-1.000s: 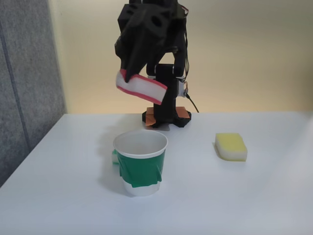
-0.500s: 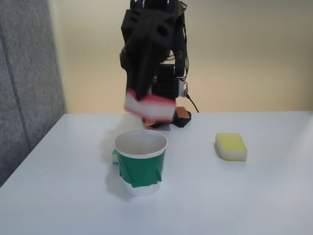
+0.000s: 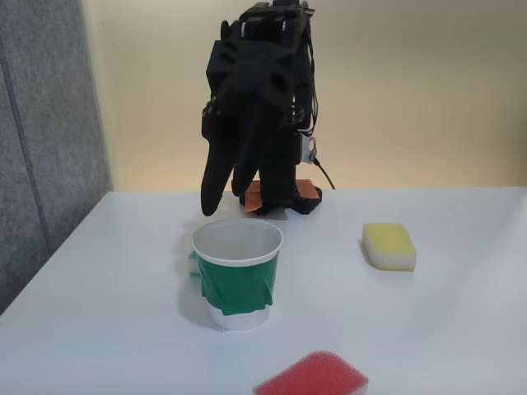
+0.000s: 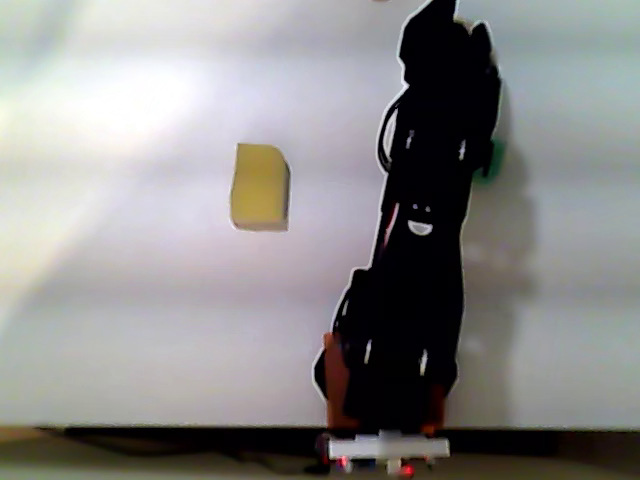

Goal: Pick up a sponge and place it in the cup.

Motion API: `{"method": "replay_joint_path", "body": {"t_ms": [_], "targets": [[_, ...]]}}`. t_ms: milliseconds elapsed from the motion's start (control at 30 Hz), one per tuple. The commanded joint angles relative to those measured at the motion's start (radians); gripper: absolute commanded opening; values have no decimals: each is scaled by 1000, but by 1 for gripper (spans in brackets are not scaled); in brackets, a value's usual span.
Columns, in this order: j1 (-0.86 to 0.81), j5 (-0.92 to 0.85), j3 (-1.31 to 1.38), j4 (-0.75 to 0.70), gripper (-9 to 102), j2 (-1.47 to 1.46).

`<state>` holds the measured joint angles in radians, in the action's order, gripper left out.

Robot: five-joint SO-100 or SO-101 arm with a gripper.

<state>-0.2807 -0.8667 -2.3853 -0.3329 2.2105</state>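
Fixed view: gripper (image 3: 226, 196) hanging just above and behind the far rim of the cup (image 3: 237, 272), fingers pointing down, spread apart, nothing between them. Cup upright on the white table (image 3: 107, 313), left of centre, green band round the middle, white at rim and base, mouth open, inside pale, contents not made out. Sponge (image 3: 311, 375) lying on the table at the near edge of the picture, right of the cup and nearer than it, red top layer up, well apart from the gripper, outside the cup. Yellow-and-white sponge (image 3: 389, 246) flat on the table to the right, well apart from the cup. Small green sponge (image 3: 193, 264) peeking out just behind the cup's left side, mostly hidden. Arm base (image 3: 280, 196) at the far side of the table, against a pale wall; grey panel at the left.

Other view, from above: arm (image 4: 420, 230) a dark silhouette reaching up the picture, yellow-and-white sponge (image 4: 260, 187) to its left, a sliver of green (image 4: 492, 160) at the arm's right edge, too covered to name with confidence.
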Motion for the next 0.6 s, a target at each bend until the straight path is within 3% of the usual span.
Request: {"method": "replay_joint_path", "body": {"t_ms": [0, 200, 567], "targets": [[-6, -11, 57, -17, 20, 20], [26, 112, 35, -104, 4, 78], [232, 471, 32, -390, 0, 264]]}}
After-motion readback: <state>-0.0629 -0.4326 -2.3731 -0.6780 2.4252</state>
